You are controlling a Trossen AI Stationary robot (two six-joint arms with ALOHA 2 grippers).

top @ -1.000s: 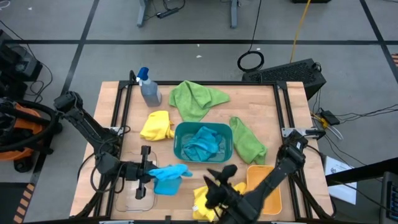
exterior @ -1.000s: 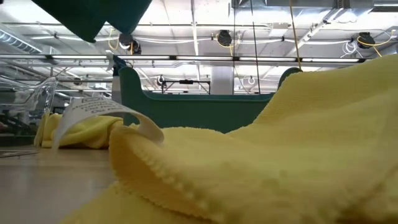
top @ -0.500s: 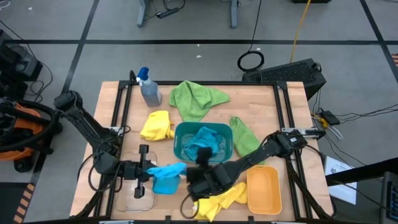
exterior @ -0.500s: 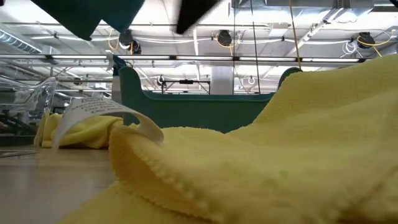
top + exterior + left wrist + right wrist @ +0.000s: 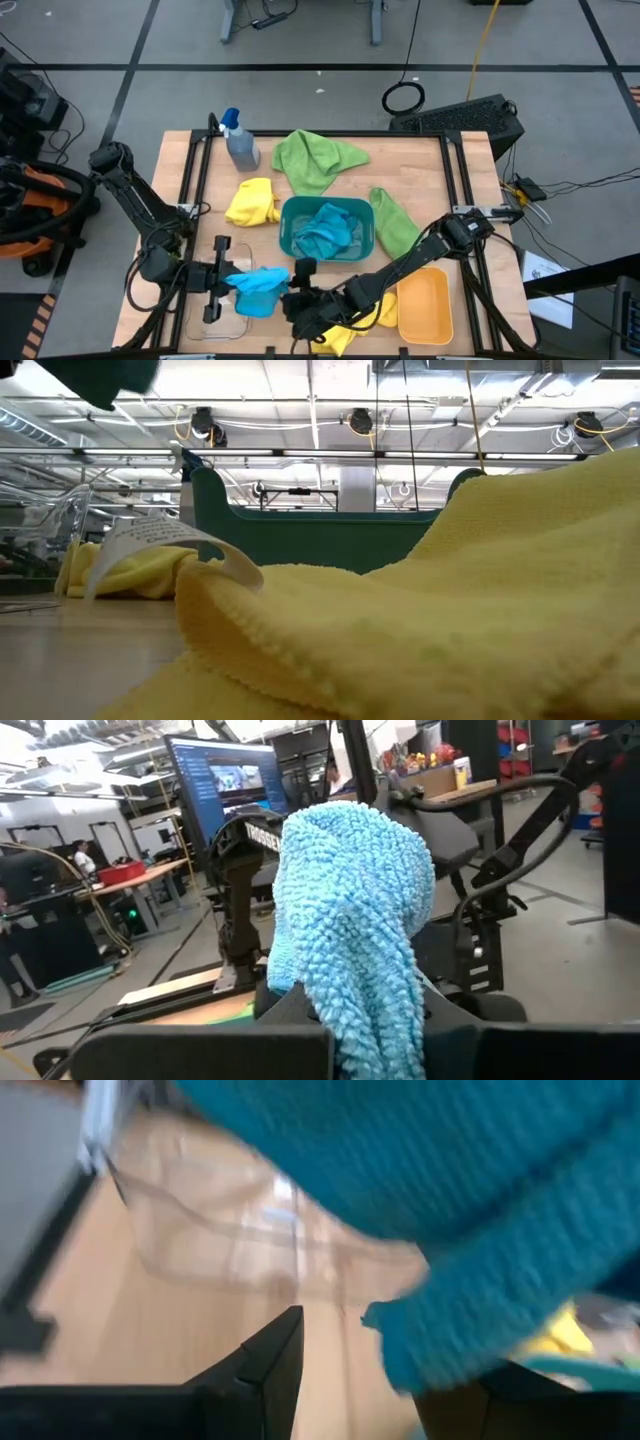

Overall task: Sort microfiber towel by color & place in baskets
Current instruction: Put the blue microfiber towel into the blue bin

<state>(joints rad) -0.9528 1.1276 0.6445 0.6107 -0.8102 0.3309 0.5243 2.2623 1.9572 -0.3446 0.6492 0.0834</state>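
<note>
Two dark arms meet at the near edge of a wooden table (image 5: 420, 160) mid-sort: the left gripper (image 5: 228, 290) has its jaws clamped on a bright blue towel (image 5: 256, 291), holding it clear of the tabletop above the near-left corner, partly over the clear basket (image 5: 216, 324). In the left wrist view the cloth bulges up from between the closed fingers. The right gripper (image 5: 300, 300) reaches across to the blue towel's other side, its jaws partly apart; the right wrist view shows blue cloth filling the space just ahead of its fingers (image 5: 262, 1365), though whether they have hold of it cannot be told from that blurred picture. The count so far looks modest. One blue towel (image 5: 325, 232) already lies in the teal basket (image 5: 296, 210) at the table's middle, and the carried one appears to be its partner, not yet delivered. The orange basket (image 5: 424, 305) at the near right holds nothing visible, and the clear one too looks bare. Still loose on the table are two yellow towels, one (image 5: 252, 202) left of the teal basket and one (image 5: 360, 318) under the right arm, and two lime green ones, a large spread (image 5: 315, 158) at the far side and another (image 5: 398, 226) right of the teal basket. A grey spray bottle (image 5: 240, 142) stands at the far left.
</note>
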